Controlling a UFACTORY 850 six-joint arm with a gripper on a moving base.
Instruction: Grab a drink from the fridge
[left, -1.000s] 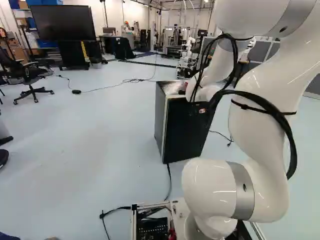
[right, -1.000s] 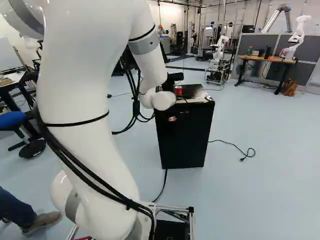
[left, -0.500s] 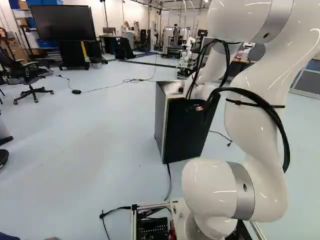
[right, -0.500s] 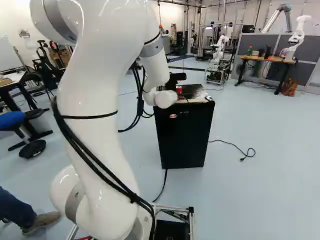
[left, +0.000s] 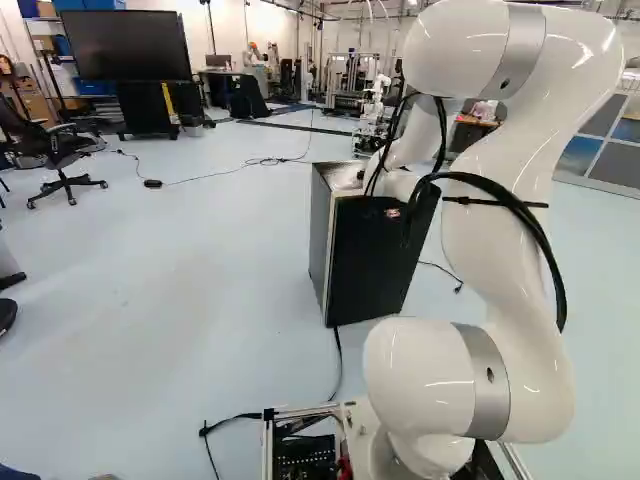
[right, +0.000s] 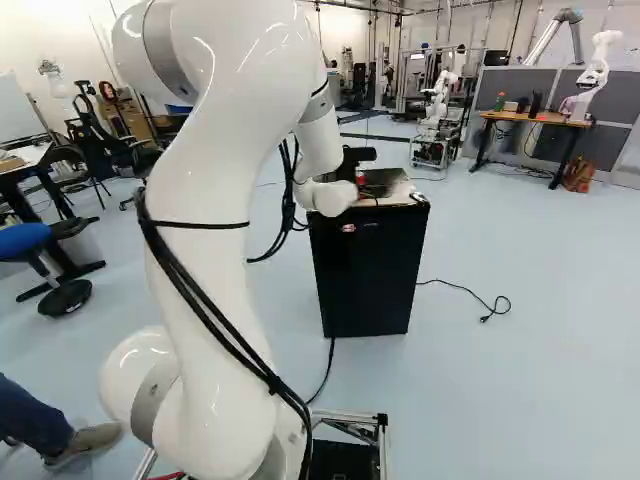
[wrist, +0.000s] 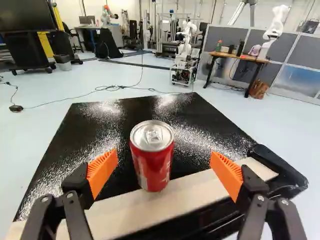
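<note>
"Where is the drink?"

"The red can (wrist: 153, 162) stands upright on top of the fridge (right: 370, 275), not inside it. Its base is on the pale strip (wrist: 120, 214), near the edge."

"And how is the claw (wrist: 164, 154)?"

"It is spread wide, with the can between the lines of its fingers. Neither pad seems to touch it; whether they already reach beside it, I cannot tell."

"Why does it come so low?"

"I think so that the orange pads (wrist: 101, 172) can press the round wall, and leave the metal lid alone. The ridged pads look soft, good for smooth, shiny metal."

"What could go wrong?"

"The can is nearer to the pad away from the black corner piece (wrist: 280, 169). Uneven closing could push it along the glossy black top (wrist: 110, 125). I would centre first, perhaps move forward a little, close gently, then lift."
</note>
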